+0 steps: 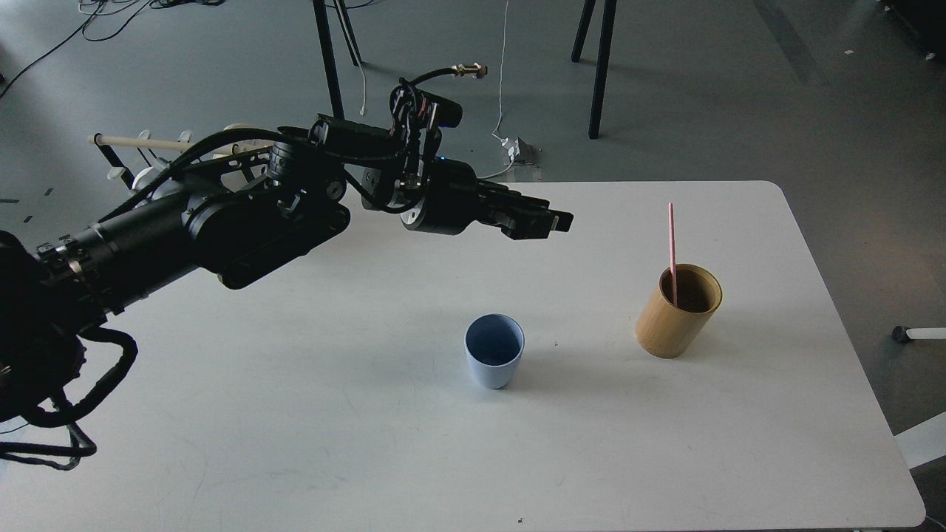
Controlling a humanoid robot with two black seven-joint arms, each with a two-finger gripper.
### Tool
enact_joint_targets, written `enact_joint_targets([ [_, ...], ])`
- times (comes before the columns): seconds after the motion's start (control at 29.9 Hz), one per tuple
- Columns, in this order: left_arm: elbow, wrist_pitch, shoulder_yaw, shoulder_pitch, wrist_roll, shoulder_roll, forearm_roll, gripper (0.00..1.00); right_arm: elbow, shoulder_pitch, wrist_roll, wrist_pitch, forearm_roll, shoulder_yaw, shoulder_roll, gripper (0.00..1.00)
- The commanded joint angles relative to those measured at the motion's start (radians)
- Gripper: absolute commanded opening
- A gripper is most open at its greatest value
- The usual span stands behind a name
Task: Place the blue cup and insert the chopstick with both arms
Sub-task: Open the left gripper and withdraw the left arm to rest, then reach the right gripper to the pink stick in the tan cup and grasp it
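The blue cup (494,362) stands upright and alone on the white table (295,414), a little right of its middle. My left gripper (558,224) is raised above the table, up and to the right of the cup, and points right. It holds nothing. Its dark fingers overlap, so I cannot see a gap between them. The pink chopstick (672,247) stands in the tan bamboo holder (676,314), to the right of the cup. My right arm is out of view.
A black wire rack with a cream rod (148,142) and white mugs stands at the table's back left corner, mostly hidden behind my left arm. Black table legs (329,66) and cables are on the floor behind the table.
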Motion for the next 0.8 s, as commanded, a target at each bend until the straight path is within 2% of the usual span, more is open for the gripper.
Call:
enact_joint_targets([
  [0.0, 0.096, 0.0, -0.148, 0.011, 0.092, 0.007, -0.346, 0.99, 0.063, 0.0, 0.003, 0.0, -0.127, -0.029, -0.029, 0.99],
  [0.07, 0.135, 0.0, -0.163, 0.014, 0.125, 0.013, -0.571, 1.0, 0.103, -0.002, 0.003, 0.0, -0.202, -0.031, -0.035, 0.99],
  [0.33, 0.259, 0.0, -0.178, 0.057, 0.122, 0.082, -1.317, 1.0, 0.319, -0.004, 0.004, 0.0, -0.572, -0.032, -0.112, 0.99],
  [0.43, 0.259, 0.0, -0.237, 0.103, 0.122, 0.132, -1.521, 1.0, 0.434, -0.011, 0.003, -0.064, -0.711, -0.037, -0.153, 0.99],
  [0.57, 0.293, 0.0, -0.31, 0.171, 0.122, 0.168, -1.637, 1.0, 0.552, -0.03, 0.003, -0.125, -0.906, -0.072, -0.179, 0.99],
  [0.77, 0.375, 0.0, -0.387, 0.241, 0.123, 0.171, -1.657, 1.0, 0.658, -0.051, 0.004, -0.209, -1.164, -0.182, -0.196, 0.99],
])
